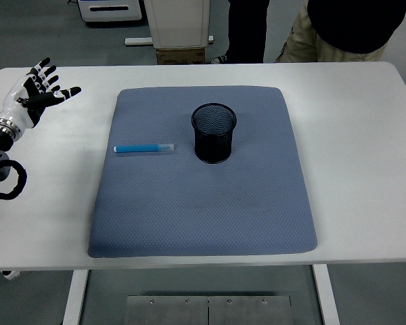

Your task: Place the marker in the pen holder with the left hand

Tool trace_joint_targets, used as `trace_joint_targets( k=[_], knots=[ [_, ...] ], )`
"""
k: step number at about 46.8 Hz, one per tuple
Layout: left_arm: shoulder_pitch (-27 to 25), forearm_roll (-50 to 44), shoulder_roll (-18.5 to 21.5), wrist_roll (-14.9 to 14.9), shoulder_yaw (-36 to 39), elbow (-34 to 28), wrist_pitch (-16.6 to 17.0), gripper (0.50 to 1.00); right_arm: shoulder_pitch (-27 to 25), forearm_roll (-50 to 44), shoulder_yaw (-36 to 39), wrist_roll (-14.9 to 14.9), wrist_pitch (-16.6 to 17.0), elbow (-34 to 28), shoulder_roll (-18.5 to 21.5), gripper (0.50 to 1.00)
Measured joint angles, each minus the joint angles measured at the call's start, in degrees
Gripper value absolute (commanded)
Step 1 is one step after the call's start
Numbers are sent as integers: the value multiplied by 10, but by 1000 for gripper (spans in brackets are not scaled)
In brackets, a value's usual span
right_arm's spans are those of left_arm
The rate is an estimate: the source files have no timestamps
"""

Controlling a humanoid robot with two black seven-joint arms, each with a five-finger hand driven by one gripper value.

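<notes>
Left hand (pixel 37 91), fingers spread and empty, hovers well left of the black mesh pen holder (pixel 214 133). Just left of the holder, on the blue mat (pixel 203 203), lies the blue marker (pixel 143 147). I would pinch its middle, then tip it upright above the rim.

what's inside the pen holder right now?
Nothing visible inside the black mesh pen holder: its open mouth shows only dark interior, though the very bottom is hard to make out. The blue marker lies on the blue mat to its left. The left hand is open, away.
</notes>
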Motion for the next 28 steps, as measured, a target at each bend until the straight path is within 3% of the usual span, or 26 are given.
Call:
trace_joint_targets(
  k=[28],
  knots=[
    [-4,-3,-6,1,-11,-4,-15,1000,0,0,0,0,0,0,0,1000]
  ],
)
